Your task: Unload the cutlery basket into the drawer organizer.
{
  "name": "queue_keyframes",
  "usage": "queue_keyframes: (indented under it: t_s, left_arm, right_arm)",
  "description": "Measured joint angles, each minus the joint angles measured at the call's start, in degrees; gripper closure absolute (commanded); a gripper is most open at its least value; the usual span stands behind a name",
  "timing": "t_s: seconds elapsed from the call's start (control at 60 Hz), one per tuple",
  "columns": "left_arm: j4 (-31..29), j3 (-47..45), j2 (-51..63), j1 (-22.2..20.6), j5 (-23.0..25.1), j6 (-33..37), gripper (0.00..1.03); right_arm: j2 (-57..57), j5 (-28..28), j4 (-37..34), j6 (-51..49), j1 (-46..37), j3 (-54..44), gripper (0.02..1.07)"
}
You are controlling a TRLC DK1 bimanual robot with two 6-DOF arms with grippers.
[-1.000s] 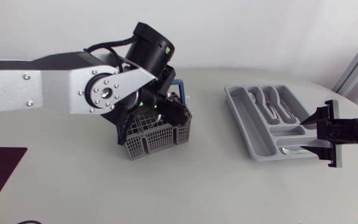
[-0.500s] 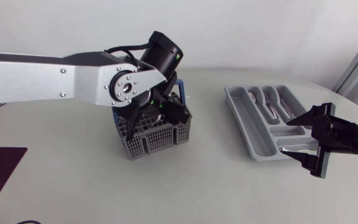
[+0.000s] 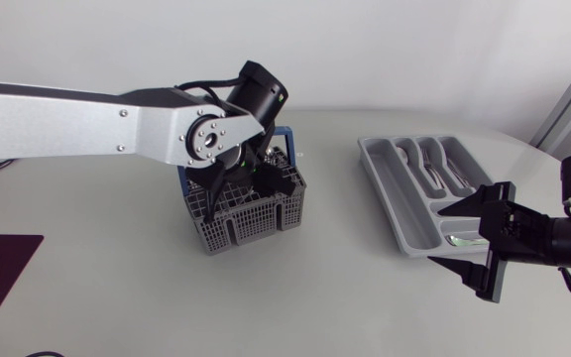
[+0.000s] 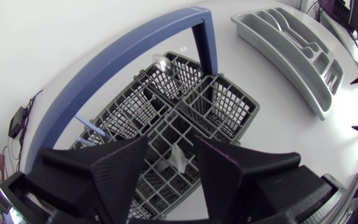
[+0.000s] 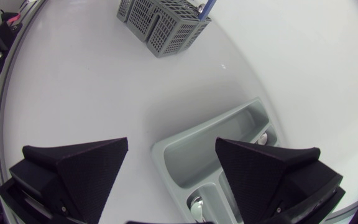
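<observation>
Above the cutlery basket (image 3: 254,214) my left tool (image 4: 171,148) stands parted, right tool (image 5: 171,143) spread wide.

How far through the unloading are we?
Several pieces already lie in the organizer. Nothing is in hand: the left gripper is open over a silver piece in the basket, the right gripper open and empty by the organizer. Left: that piece, a spoon and a blue-handled item.
</observation>
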Motion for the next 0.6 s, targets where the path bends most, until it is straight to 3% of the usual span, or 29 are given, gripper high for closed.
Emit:
queue_keyframes:
  t_s: [0.283, 0.4, 0.6]
  left_arm:
    - [-0.4, 0.8, 1.2, 0.1, 0.0, -0.2, 0.76]
    - [-0.6, 1.0, 1.2, 0.1, 0.0, -0.4, 0.92]
    - [-1.2, 1.3, 1.2, 0.1, 0.2, -1.3, 0.96]
  right_arm:
    - [-0.3, 0.0, 1.1, 0.0, 0.1, -1.0, 0.06]
    - [-0.6, 0.0, 1.2, 0.0, 0.1, -1.2, 0.06]
    - [-0.8, 0.0, 1.5, 0.0, 0.3, -1.8, 0.06]
